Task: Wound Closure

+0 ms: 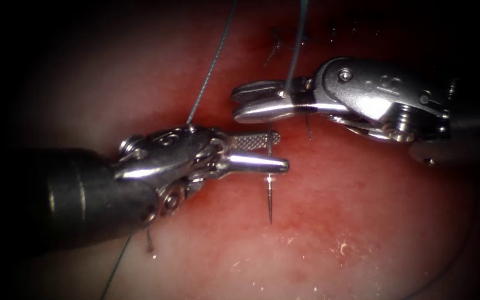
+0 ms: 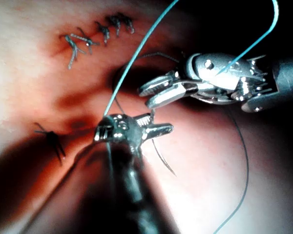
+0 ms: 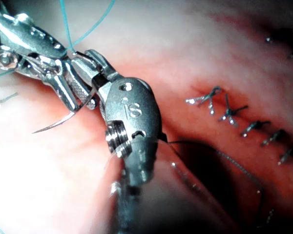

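The left tool's (image 1: 259, 153) jaws are parted around the needle (image 1: 270, 191), part-way along its curve, so that the pointed end hangs free below the jaws and the other end rises just above them toward the right tool (image 1: 256, 101). The needle is clear of the tissue (image 1: 334, 222); its tip sits over the reddened surface without entering it. The right tool's jaws stand slightly parted just above the left tool's jaws, and I cannot tell whether they pinch the thread (image 1: 293, 55), which drops down to them. A second strand (image 1: 209, 69) runs up and away from behind the left jaws.

As I judge it, the main risk is the needle twisting between the left jaws: they are not closed on it, and any tug on the strand could rotate it and spoil its angle. The two tools are very close, so their jaws could knock together or catch the needle's upper end. Loose thread lies near both wrists and could snag or wrap. The bare tip hangs near the tissue and could scratch it. Finished stitches (image 3: 224, 109) lie well beyond the right jaws.
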Controlling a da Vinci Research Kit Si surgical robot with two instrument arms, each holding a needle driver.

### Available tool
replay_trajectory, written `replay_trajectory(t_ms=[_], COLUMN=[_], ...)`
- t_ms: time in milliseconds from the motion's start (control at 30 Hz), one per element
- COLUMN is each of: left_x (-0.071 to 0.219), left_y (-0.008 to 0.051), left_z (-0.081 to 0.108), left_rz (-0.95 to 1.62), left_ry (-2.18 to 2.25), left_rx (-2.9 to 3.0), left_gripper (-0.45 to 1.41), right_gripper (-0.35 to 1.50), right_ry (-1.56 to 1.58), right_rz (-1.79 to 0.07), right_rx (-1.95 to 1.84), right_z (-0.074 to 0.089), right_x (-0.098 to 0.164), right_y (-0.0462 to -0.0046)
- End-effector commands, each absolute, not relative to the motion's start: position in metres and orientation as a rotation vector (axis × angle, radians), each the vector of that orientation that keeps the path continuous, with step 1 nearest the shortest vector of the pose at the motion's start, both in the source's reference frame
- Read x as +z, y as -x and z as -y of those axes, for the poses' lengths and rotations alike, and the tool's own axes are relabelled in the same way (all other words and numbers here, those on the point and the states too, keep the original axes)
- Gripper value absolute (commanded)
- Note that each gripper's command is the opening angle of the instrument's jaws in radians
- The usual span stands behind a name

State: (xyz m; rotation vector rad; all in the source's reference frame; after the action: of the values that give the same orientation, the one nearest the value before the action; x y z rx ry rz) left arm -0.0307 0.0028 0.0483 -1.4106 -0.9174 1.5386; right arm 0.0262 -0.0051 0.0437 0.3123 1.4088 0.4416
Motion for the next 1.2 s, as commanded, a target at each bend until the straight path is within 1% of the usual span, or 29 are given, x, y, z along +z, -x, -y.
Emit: replay_trajectory(t_ms=[33, 467, 500, 600, 633, 667, 700, 733, 767, 800, 900, 1000, 1133, 1200], left_x=[0.0488, 0.0483, 0.0483, 0.0481, 0.0480, 0.0479, 0.0479, 0.0478, 0.0477, 0.0476, 0.0474, 0.0472, 0.0473, 0.0473], left_y=[0.0312, 0.0296, 0.0296, 0.0294, 0.0293, 0.0291, 0.0291, 0.0290, 0.0288, 0.0286, 0.0281, 0.0279, 0.0281, 0.0282], left_z=[-0.0028, -0.0035, -0.0036, -0.0038, -0.0039, -0.0041, -0.0041, -0.0042, -0.0042, -0.0043, -0.0046, -0.0047, -0.0045, -0.0045], left_rz=[0.928, 0.951, 0.949, 0.942, 0.941, 0.934, 0.934, 0.933, 0.935, 0.939, 0.941, 0.940, 0.936, 0.935], left_ry=[1.414, 1.407, 1.409, 1.410, 1.408, 1.406, 1.406, 1.405, 1.405, 1.405, 1.401, 1.402, 1.402, 1.402], left_rx=[1.534, 1.472, 1.469, 1.461, 1.461, 1.456, 1.456, 1.455, 1.454, 1.453, 1.451, 1.447, 1.448, 1.449], left_gripper=[-0.45, -0.45, -0.45, -0.45, -0.45, -0.45, -0.45, -0.45, -0.45, -0.45, -0.45, -0.45, -0.45, -0.45], right_gripper=[-0.35, -0.35, -0.28, 0.22, 0.34, 0.51, 0.51, 0.57, 0.69, 0.73, 0.73, 0.68, 0.68, 0.61], right_ry=[-0.314, -0.292, -0.288, -0.274, -0.268, -0.248, -0.248, -0.231, -0.220, -0.216, -0.211, -0.200, -0.183, -0.179], right_rz=[-1.409, -1.419, -1.419, -1.430, -1.431, -1.434, -1.434, -1.432, -1.435, -1.438, -1.448, -1.451, -1.463, -1.469], right_rx=[0.442, 0.454, 0.458, 0.470, 0.476, 0.495, 0.495, 0.512, 0.524, 0.528, 0.534, 0.527, 0.523, 0.524], right_z=[0.0053, 0.0053, 0.0053, 0.0054, 0.0055, 0.0056, 0.0056, 0.0056, 0.0057, 0.0057, 0.0058, 0.0059, 0.0056, 0.0055], right_x=[0.0442, 0.0442, 0.0441, 0.0441, 0.0441, 0.0440, 0.0440, 0.0439, 0.0439, 0.0438, 0.0437, 0.0436, 0.0433, 0.0430], right_y=[-0.0269, -0.0276, -0.0277, -0.0279, -0.0279, -0.0278, -0.0278, -0.0278, -0.0278, -0.0278, -0.0279, -0.0279, -0.0278, -0.0277])
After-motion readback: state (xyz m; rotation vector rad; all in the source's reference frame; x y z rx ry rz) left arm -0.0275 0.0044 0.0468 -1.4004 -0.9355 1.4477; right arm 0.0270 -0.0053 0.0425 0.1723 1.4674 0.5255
